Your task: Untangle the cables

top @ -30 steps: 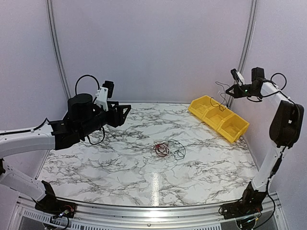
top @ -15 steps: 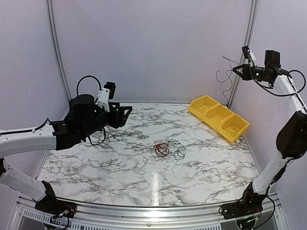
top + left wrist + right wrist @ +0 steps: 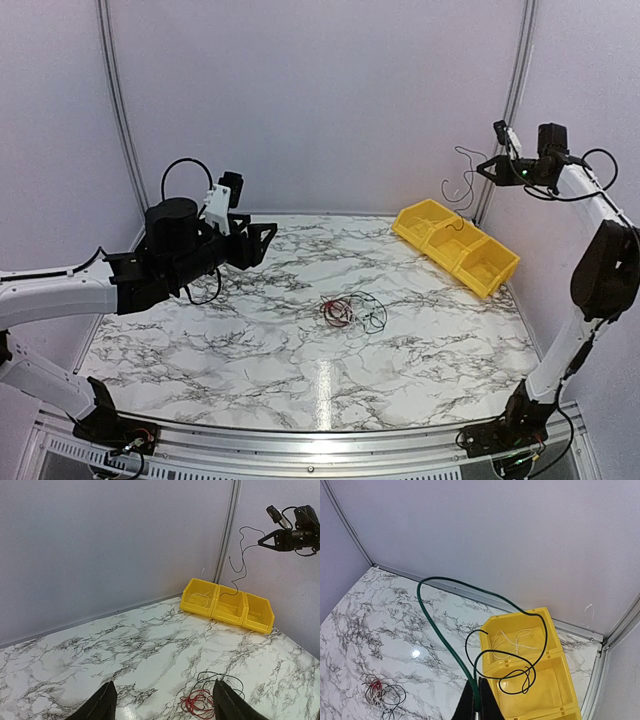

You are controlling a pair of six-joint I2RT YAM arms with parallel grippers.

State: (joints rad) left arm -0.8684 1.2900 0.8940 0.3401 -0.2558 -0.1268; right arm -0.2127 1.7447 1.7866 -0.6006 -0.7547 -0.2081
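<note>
Pale lilac walls (image 3: 320, 100) box in the whole cell, and the marble-pattern table (image 3: 200, 340) fills the floor of every view. On my overhead feed the left arm (image 3: 60, 295) reaches in low from the left side. The right arm (image 3: 600, 270) stands tall on the right, with its wrist up near the corner post.

Next biggest thing is the yellow bin (image 3: 497, 272), three compartments in a row, sitting diagonally at the far right of the table against the wall.

So the left gripper (image 3: 264, 236) hangs in the air over the left half of the table with its jaws spread apart and nothing between them. Its wrist cam looks right across at the bin. The right gripper (image 3: 481, 170) is up high above the bin, pinched tight on one thin dark cable (image 3: 447, 646). That one reads greenish up close, rises out of the fingertips, arcs over and trails down in loose black curls above the bin. From overhead the low end looks to reach the bin's rim.

The tangle of cables (image 3: 352, 313), red loops beside black loops, lies near the middle of the table, well apart from both grippers.

Smallest bit: a thin white wire (image 3: 516, 641) lying in the bin's end compartment, the one nearest the back wall.
</note>
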